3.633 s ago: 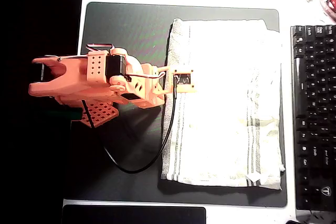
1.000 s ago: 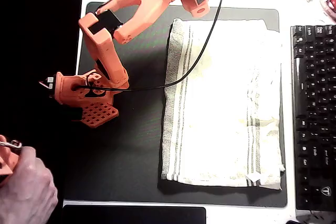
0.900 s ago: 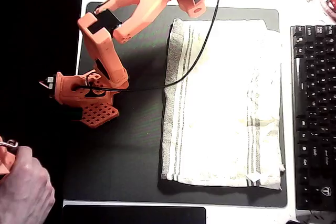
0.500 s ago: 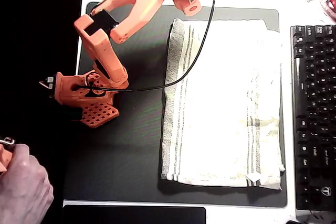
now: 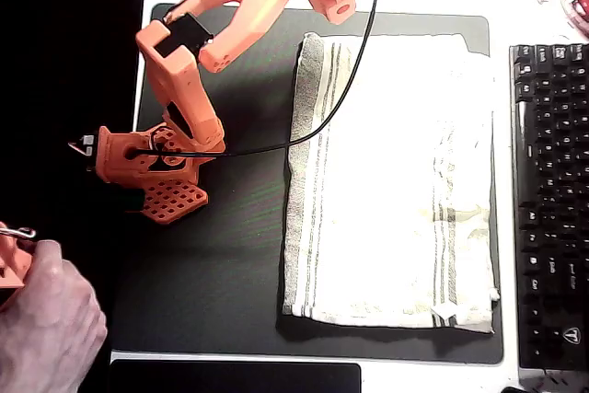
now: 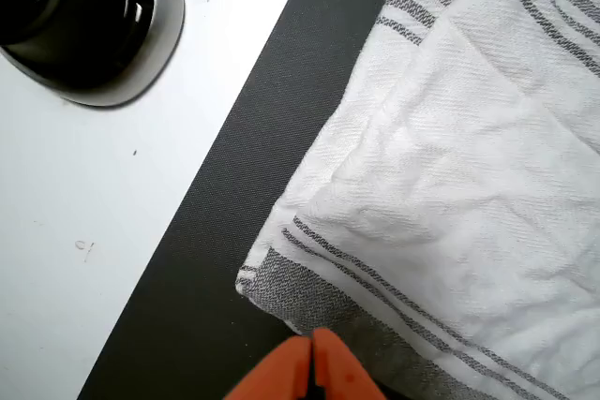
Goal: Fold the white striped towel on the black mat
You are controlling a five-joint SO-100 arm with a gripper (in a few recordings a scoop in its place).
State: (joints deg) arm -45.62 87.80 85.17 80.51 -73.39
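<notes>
White striped towel (image 5: 391, 181) lies flat on the black mat (image 5: 221, 273), fingers (image 6: 314, 369) pressed together beside its corner.

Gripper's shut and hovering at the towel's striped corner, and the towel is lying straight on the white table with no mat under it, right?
Not quite: the white striped towel lies on the black mat, not straight on the white table; the wrist view shows dark mat under the corner. The rest stands: the gripper is shut at the towel's striped corner.

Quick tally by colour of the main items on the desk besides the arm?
White: 1, the white striped towel
Black: 4, the black mat, keyboard, glossy pad, round device
Total: 5
</notes>
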